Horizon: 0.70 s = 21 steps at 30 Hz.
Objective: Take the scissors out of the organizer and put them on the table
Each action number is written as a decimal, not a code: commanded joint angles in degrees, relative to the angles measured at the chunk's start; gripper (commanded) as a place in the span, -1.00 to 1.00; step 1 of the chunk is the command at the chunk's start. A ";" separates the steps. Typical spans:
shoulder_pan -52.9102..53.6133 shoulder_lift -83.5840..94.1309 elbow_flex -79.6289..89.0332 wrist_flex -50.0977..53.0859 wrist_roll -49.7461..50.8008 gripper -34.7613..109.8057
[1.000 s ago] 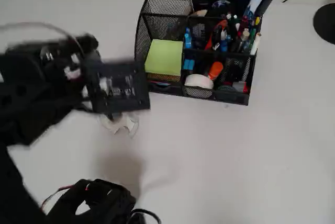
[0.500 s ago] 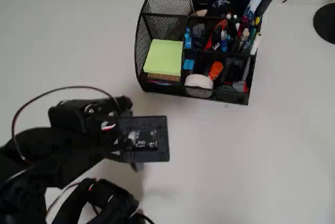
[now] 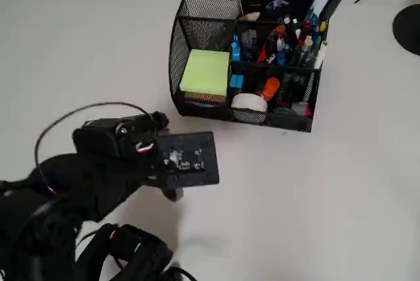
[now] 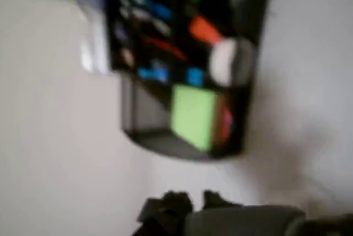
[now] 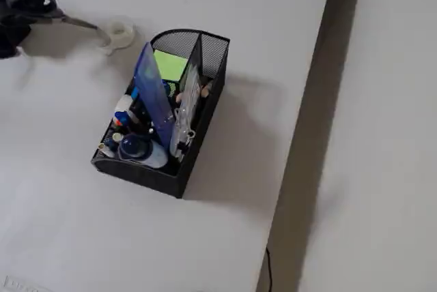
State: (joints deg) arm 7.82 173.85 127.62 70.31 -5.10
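Scissors [image 5: 42, 11]: outside organizer [image 5: 164, 111], at top-left edge of fixed view, over table [image 5: 82, 224]. Dark loop handles against a dark mass at picture edge; silver blades aimed right, tips close by a small clear tape roll [image 5: 121, 33]. Resting on the surface or lifted off it: cannot tell.

Claw [image 4: 190, 202]: dark fingertips at bottom edge of blurred wrist view, well short of organizer [image 4: 182, 65]. Clenched or released: cannot tell; hidden beneath wrist camera board in overhead view.

Arm [image 3: 98, 169]: black, at lower left of overhead view, red and black cable looped above it, clear of organizer [image 3: 246, 64].

Organizer: black wire mesh, upright, curved side toward arm. Contents: green sticky-note pad [image 3: 206, 71], white tape roll [image 3: 249, 101], pens and markers in rear compartments, blue item standing at far corner.
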 commanded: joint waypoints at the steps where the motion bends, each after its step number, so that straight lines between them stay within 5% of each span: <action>1: 4.57 13.54 10.20 -11.69 6.94 -0.52; 6: 6.94 14.24 17.75 -16.70 11.34 -0.52; 21: -1.14 13.62 25.75 -9.93 1.23 -0.52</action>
State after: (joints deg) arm 6.86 184.39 149.24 60.29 -2.81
